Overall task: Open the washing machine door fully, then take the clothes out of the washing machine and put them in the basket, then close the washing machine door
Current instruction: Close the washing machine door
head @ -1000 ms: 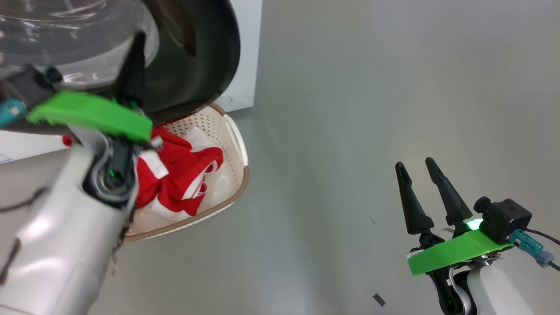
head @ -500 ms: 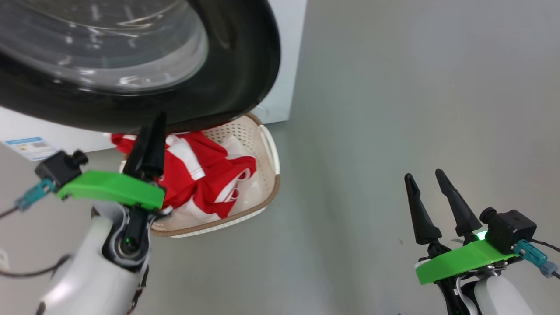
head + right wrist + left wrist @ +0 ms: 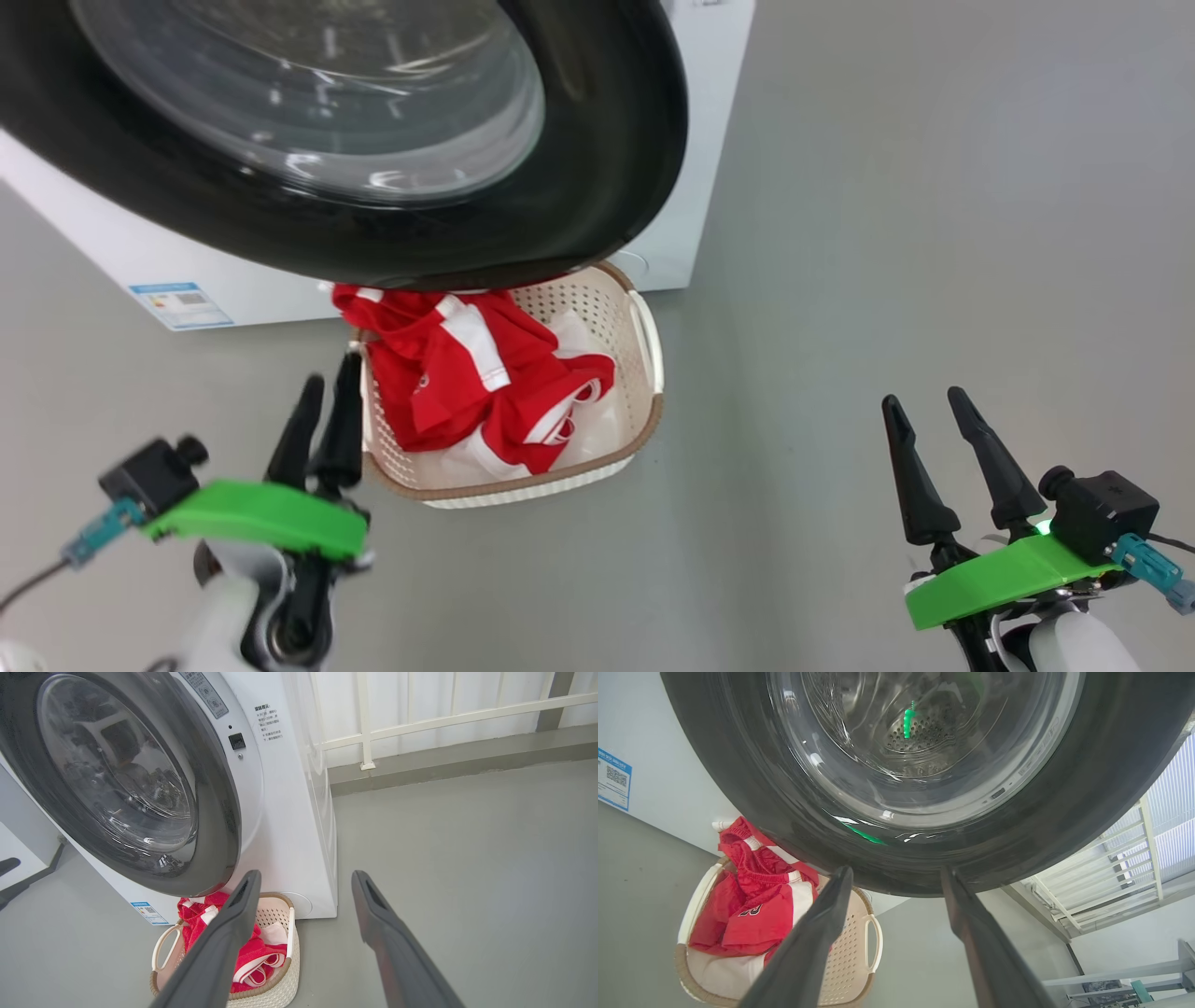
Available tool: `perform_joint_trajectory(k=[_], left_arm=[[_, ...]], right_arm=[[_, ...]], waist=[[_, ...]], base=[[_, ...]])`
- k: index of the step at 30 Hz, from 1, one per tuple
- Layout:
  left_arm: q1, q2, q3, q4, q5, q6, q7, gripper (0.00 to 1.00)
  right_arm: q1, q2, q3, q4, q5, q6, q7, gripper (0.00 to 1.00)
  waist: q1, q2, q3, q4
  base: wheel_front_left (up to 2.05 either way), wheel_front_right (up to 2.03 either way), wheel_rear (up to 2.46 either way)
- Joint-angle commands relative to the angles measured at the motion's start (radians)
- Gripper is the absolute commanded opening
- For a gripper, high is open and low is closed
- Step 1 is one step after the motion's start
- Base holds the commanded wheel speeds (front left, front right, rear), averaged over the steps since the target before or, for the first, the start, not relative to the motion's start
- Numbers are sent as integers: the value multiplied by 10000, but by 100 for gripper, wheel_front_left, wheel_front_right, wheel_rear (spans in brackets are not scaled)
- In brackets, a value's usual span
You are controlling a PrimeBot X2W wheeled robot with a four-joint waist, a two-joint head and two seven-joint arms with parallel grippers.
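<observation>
The washing machine door (image 3: 597, 187), glossy black with a clear glass bowl, stands out from the white washing machine (image 3: 695, 140) and overhangs the far end of the basket (image 3: 597, 308). I cannot tell how wide the door stands. Through the glass I see the perforated drum (image 3: 920, 737). The clothes (image 3: 448, 383), red with white stripes, lie heaped in the cream basket on the floor. My left gripper (image 3: 332, 369) is open and holds nothing, just left of the basket and below the door's lower rim (image 3: 1064, 812). Far to the right, over bare floor, my right gripper (image 3: 922, 397) is open with nothing between its fingers.
Grey floor (image 3: 887, 187) stretches wide to the right of the basket and the machine. A white railing (image 3: 364, 718) runs along the wall behind the machine. A blue label sticker (image 3: 182, 303) sits low on the machine's front.
The head camera has moved, shifting the whole picture. My left gripper has dropped away from the door's rim, down beside the basket. The right gripper has held its place.
</observation>
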Motion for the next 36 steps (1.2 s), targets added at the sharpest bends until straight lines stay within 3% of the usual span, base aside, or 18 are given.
perform_joint_trajectory(k=[1, 13, 25, 36], left_arm=[[136, 256, 401, -283, 234, -56, -79, 100], [1927, -263, 1720, -1030, 1868, -56, -79, 100], [3090, -607, 2466, -1307, 2789, -56, -80, 100], [3620, -829, 3378, -1950, 6491, -56, -80, 100]], right_arm=[[140, -154, 194, -218, -123, 2, -63, 100], [602, -298, 60, -141, -114, 2, -63, 100], [1042, -362, -45, -126, -106, 2, -63, 100], [1063, -356, -137, -164, -127, 2, -63, 100]], waist=[[0, 0, -169, 177], [0, 0, -595, 513], [0, 0, -888, 632], [0, 0, -797, 657]], base=[[0, 0, 0], [0, 0, 0], [0, 0, 0], [0, 0, 0]])
